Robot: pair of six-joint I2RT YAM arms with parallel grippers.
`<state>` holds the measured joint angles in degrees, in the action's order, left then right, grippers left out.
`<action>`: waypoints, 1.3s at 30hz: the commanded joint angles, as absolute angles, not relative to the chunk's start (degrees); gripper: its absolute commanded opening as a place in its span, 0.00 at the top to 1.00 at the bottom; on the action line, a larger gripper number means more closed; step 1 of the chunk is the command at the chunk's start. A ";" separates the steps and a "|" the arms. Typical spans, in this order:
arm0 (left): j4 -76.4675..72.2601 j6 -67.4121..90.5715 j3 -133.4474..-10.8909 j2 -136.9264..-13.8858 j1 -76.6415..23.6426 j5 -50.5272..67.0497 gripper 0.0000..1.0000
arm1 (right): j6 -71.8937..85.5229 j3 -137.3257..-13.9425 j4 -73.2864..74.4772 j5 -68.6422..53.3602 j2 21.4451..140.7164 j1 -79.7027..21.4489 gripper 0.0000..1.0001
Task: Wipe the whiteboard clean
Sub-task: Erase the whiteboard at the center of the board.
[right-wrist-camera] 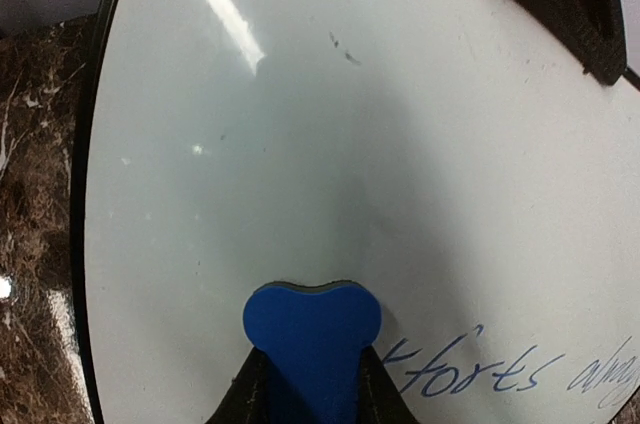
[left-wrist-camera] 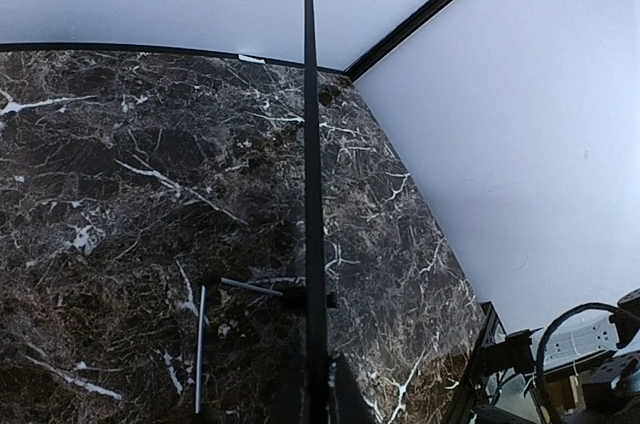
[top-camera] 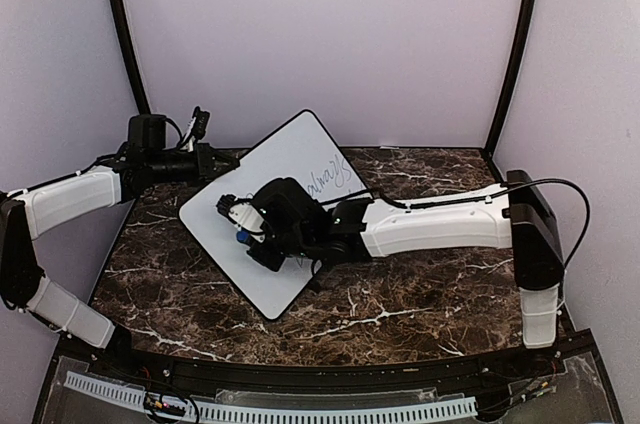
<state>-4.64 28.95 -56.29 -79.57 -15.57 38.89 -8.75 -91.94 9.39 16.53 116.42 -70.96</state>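
The table is a dark brown stone top with thin white lines running through it like cracks. A big flat white whiteboard with a thin black rim and round corners is held up over it by the left gripper. The board is turned so one corner points at the near edge. It is over the left half of the table and has dark writing near its right corner. Seen from the left wrist, a thin grey bar shows against the stone just beside the rim.

whiteboard held over table, eraser on whiteboard
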 commanded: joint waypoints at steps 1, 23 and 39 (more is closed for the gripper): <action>-7.91 28.86 -56.82 -76.73 -16.14 40.31 1.00 | -11.23 -101.00 8.08 19.20 122.06 -69.57 0.79; -8.16 29.09 -56.86 -76.97 -16.13 40.59 1.00 | -3.48 -76.06 6.42 13.19 110.53 -69.38 0.80; -7.76 28.65 -56.87 -76.74 -16.09 40.18 1.00 | -11.38 -106.43 11.27 20.75 125.00 -68.73 0.79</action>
<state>-4.60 28.99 -56.29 -79.57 -15.55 38.72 -9.32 -104.31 10.09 19.16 121.58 -69.67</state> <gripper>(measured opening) 0.051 0.228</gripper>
